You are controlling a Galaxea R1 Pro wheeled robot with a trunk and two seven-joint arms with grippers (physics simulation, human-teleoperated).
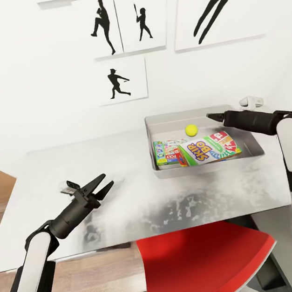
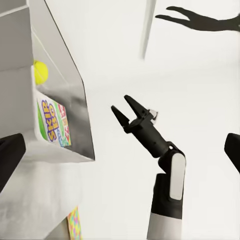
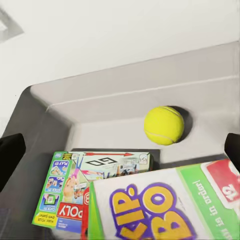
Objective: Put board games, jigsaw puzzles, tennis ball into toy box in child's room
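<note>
Above the toy box (image 1: 254,147) on the table (image 1: 141,203) the right gripper (image 1: 211,117) holds nothing, jaw gap unreadable, with the tennis ball (image 1: 191,130) and 2 board games (image 1: 208,148) lying inside just below it, while the left gripper (image 1: 105,182) hovers spread and empty, well apart.
</note>
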